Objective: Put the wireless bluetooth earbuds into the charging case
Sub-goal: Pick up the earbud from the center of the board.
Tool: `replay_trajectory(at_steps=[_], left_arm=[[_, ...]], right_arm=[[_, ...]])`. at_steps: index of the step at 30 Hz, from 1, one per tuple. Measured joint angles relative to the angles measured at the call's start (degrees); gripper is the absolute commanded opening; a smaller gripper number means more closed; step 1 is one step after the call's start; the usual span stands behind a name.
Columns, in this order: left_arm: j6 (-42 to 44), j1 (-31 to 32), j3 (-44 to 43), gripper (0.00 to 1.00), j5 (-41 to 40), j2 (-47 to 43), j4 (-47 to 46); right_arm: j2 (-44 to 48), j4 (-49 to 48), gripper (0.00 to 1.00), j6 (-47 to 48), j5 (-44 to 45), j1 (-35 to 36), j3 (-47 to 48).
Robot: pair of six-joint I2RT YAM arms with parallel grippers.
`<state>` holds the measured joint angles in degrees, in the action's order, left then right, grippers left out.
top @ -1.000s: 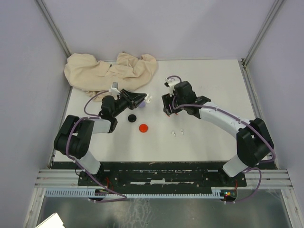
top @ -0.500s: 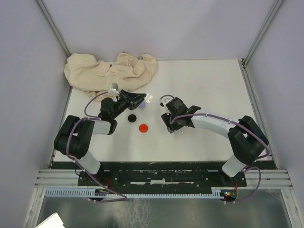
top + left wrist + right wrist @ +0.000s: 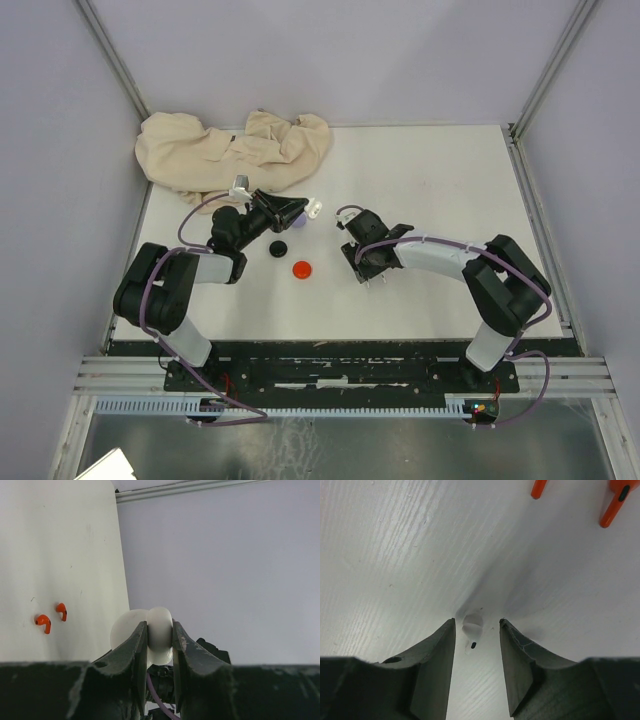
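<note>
1. White plastic shows between the fingers of your left end effector (image 3: 159, 629): it pinches the white charging case (image 3: 159, 641) and holds it out toward the middle of the worktop (image 3: 450, 180), left of centre.
2. Your right end effector (image 3: 476, 624) is down at the worktop just right of centre. Its fingers are spread, one on each side of a white earbud (image 3: 472, 621) lying on the surface, and neither finger touches it.
3. Two orange earbuds (image 3: 615, 502) lie side by side on the worktop, near that white earbud.
4. A red disc (image 3: 302, 269) and a black disc (image 3: 277, 247) rest on the worktop between your two arms, on the near side of the held case.
5. A beige cloth (image 3: 230, 150) lies crumpled at the far left corner of the worktop.
</note>
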<state>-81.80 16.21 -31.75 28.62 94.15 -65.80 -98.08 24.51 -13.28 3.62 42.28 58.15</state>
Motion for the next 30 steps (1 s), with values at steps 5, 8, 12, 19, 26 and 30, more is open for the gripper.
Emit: replay_trajectory(at_steps=[5,8,12,19,26,30], left_arm=[[0.0,-0.02,0.0,0.03,0.02,0.0,0.0],[0.0,-0.02,0.0,0.03,0.02,0.0,-0.04],[0.0,-0.02,0.0,0.03,0.02,0.0,-0.31],[0.0,-0.02,0.24,0.03,0.02,0.0,-0.57],[0.0,0.0,0.33,0.03,0.02,0.0,-0.63],[0.0,0.0,0.33,0.03,0.02,0.0,-0.68]], right_arm=[[-0.22,0.02,0.46,-0.44,-0.11,0.02,0.0],[-0.26,0.04,0.46,-0.55,-0.13,0.11,-0.02],[-0.26,0.13,0.43,-0.66,-0.13,0.11,-0.02],[-0.37,0.46,0.42,-0.94,-0.17,0.33,-0.02],[-1.01,0.57,0.37,-1.07,-0.57,0.48,0.0],[-1.03,0.59,0.3,-1.05,-0.57,0.48,0.0]])
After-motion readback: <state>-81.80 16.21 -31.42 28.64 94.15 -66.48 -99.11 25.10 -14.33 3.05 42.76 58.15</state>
